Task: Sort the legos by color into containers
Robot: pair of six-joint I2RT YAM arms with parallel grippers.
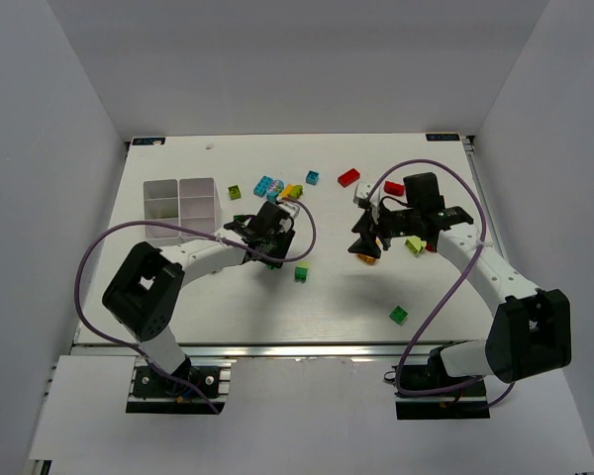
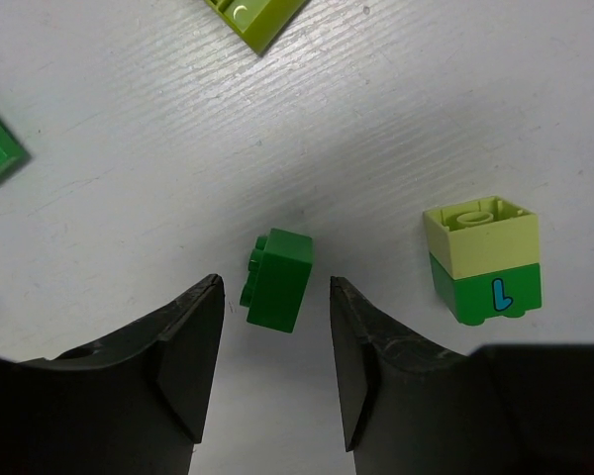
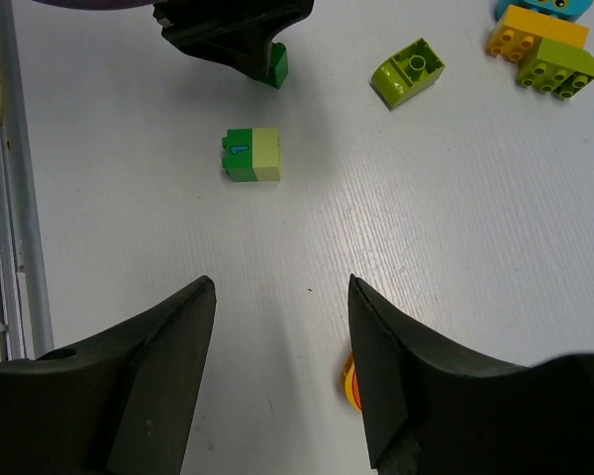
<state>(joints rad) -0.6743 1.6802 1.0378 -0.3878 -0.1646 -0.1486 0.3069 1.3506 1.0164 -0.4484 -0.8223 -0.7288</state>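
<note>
My left gripper (image 2: pixel 274 293) stands open low over the table, its fingers either side of a small dark green lego (image 2: pixel 277 279) with a gap on both sides. In the top view this gripper (image 1: pixel 270 245) is right of the white containers tray (image 1: pixel 183 210). My right gripper (image 3: pixel 280 287) is open with nothing between its fingers. An orange-yellow lego (image 3: pixel 348 382) peeks out beside its right finger. From above, the right gripper (image 1: pixel 366 244) hangs near the table's middle.
A pale-yellow-on-green stacked brick (image 2: pixel 485 259) stands just right of the left fingers. Lime (image 1: pixel 235 192), cyan (image 1: pixel 264 184), orange (image 1: pixel 290 191), blue (image 1: pixel 312 177) and red (image 1: pixel 348 178) bricks lie toward the back. A green brick (image 1: pixel 399 315) sits front right.
</note>
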